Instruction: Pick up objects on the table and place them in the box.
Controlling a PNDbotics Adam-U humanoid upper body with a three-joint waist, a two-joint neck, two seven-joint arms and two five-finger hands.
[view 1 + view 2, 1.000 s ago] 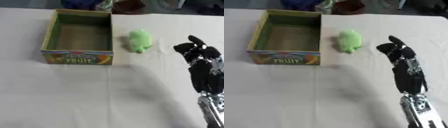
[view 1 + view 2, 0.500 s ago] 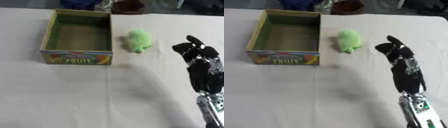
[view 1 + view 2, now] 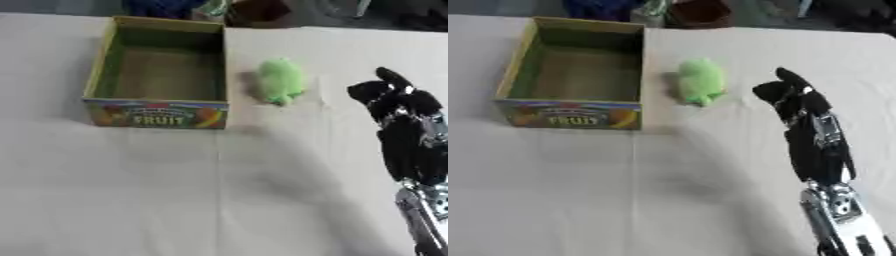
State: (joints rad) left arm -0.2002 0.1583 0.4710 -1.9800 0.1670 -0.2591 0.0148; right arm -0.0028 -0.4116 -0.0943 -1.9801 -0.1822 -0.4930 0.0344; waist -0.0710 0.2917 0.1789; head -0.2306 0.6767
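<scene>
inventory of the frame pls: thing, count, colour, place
box: 1, green walls with a multicoloured FRUIT front, open top, nothing visible inside, upper left of the table.
green object: 1, light green, soft rounded shape, on the cloth just right of the box, apart from it.
table: 1, covered in a pale beige cloth, fills most of the view.
far-edge clutter: a dark brown shape and a blue one beyond the table's far edge, too unclear to name.
right hand: 1, black with a silver forearm, comes in from the lower right, right of the green object, not touching it, holding nothing.
left hand: not in view.
</scene>
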